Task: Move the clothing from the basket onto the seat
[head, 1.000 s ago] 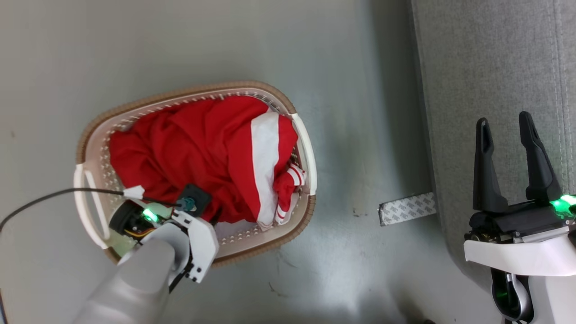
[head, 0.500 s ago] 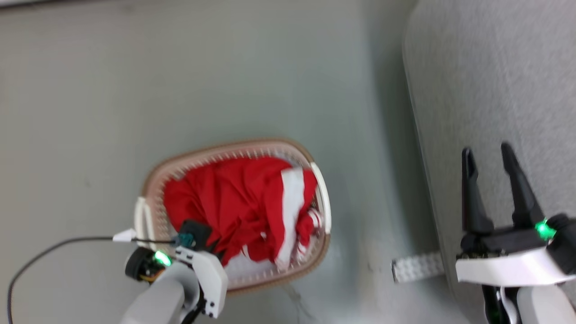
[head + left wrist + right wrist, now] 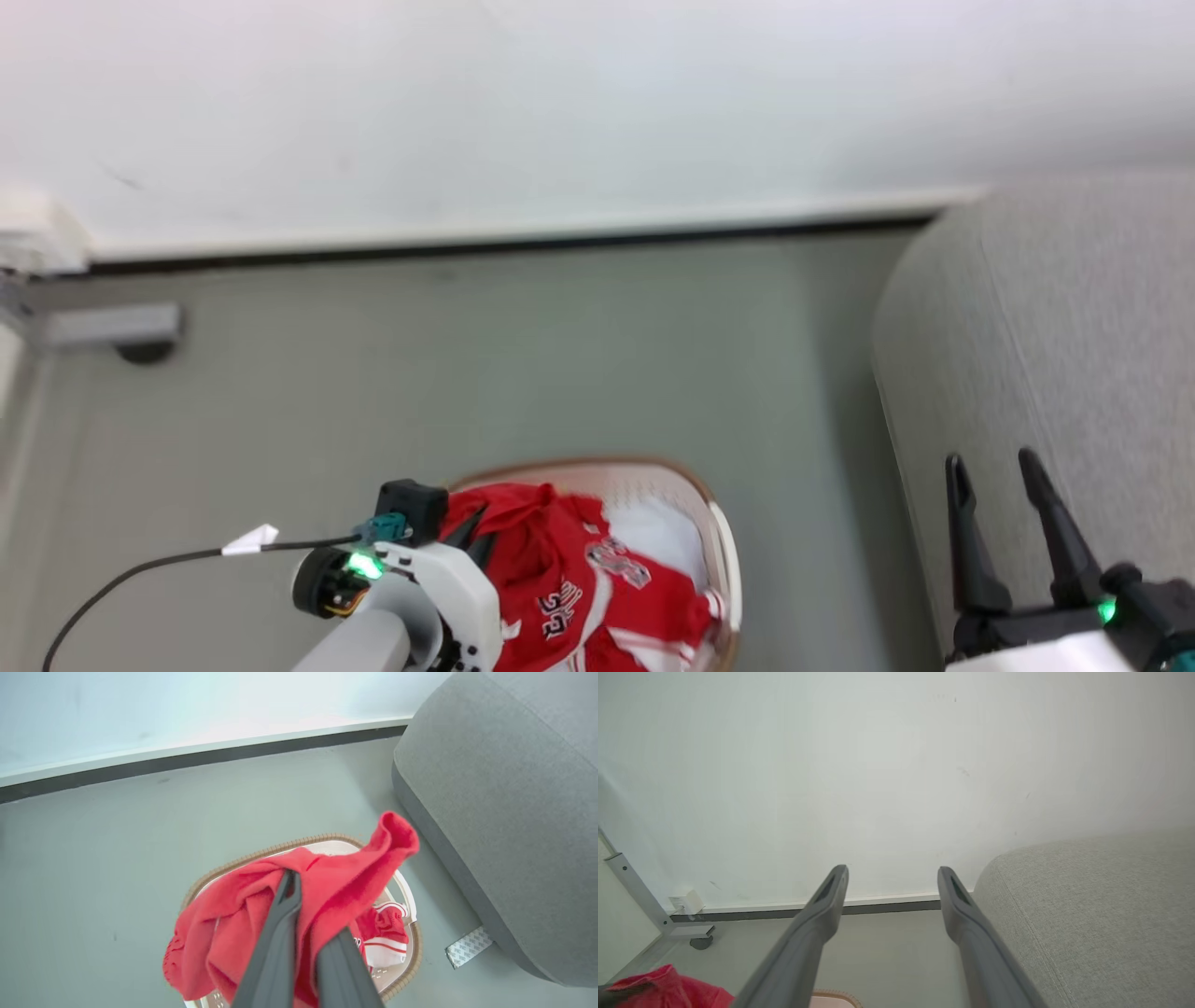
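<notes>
- My left fingers (image 3: 286, 914) are pressed together on a fold of a red jersey (image 3: 345, 877). They pinch it high, but the lower part of the cloth has yet to come clear of the basket.
- The basket (image 3: 280, 847) sits on the floor (image 3: 117, 826) just below that lifted fold. More red-and-white clothing (image 3: 385, 940) lies inside, so I judge the job barely begun.
- The grey sofa (image 3: 504, 826) stands to the right, near the basket but apart from it. I see nothing red on the part in view, so the jersey has to go across and up onto it.
- My right fingers (image 3: 815, 926) are spread wide and empty, held beside the sofa's rounded edge, out of the way and ready to help.
</notes>
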Controlling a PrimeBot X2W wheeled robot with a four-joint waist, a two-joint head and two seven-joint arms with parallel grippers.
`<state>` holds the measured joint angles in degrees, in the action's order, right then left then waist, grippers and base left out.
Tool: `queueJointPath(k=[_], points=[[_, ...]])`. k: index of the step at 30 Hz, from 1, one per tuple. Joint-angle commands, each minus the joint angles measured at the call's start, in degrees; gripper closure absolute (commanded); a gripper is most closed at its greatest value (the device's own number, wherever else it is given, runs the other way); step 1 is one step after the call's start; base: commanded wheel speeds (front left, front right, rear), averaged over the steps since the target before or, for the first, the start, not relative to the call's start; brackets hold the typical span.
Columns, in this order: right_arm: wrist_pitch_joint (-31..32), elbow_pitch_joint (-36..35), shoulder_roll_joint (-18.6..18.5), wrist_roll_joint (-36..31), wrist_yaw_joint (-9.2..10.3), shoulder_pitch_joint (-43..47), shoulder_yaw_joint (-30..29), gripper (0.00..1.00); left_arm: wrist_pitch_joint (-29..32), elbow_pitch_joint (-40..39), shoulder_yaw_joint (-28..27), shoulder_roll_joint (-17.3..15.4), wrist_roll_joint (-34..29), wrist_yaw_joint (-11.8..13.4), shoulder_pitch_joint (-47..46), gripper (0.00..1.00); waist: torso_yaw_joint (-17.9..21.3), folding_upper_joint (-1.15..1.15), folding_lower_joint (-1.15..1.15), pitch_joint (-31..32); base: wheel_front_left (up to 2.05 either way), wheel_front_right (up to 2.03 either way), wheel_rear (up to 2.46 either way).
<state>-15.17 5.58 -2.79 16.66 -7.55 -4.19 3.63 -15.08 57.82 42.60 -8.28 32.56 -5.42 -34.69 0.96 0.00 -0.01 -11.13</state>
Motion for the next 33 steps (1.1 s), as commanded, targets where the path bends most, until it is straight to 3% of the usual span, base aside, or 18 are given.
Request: queueJointPath(k=[1, 11, 23, 28, 33], points=[[0.02, 0.3, -0.22, -0.43, 0.12, 1.76, -0.02, 0.0, -0.11, -2.48, -0.64, -0.77, 0.14, 0.64, 1.49, 1.0, -3.63, 0.0, 0.01, 5.85, 0.0, 0.0, 0.0], [0.02, 1.26, -0.21, -1.39, 0.12, 5.83, 1.91, 0.0, 1.38, -16.82, -2.32, -3.84, 0.87, 3.7, 3.78, 1.0, -4.5, 0.0, 0.01, 12.16, 0.0, 0.0, 0.0], [0.02, -0.78, -0.2, -3.54, 0.12, 6.37, 4.37, 0.0, 8.76, -43.71, -5.59, -10.69, 1.98, 10.24, 5.19, 1.0, -2.12, 0.0, 0.01, 14.99, 0.0, 0.0, 0.0], [0.02, -2.16, -0.3, -5.23, 0.12, 5.81, 7.29, 0.0, 12.0, -52.44, -5.83, -12.95, 1.35, 12.8, 6.23, 1.0, -1.47, 0.0, 0.01, 15.16, 0.0, 0.0, 0.0], [0.03, -3.37, -2.64, -5.47, 0.12, 2.8, 11.69, 0.0, 13.84, -57.1, -5.11, -13.28, 1.38, 14.08, 7.3, 1.0, -1.28, 0.0, 0.01, 15.16, 0.0, 0.0, 0.0]])
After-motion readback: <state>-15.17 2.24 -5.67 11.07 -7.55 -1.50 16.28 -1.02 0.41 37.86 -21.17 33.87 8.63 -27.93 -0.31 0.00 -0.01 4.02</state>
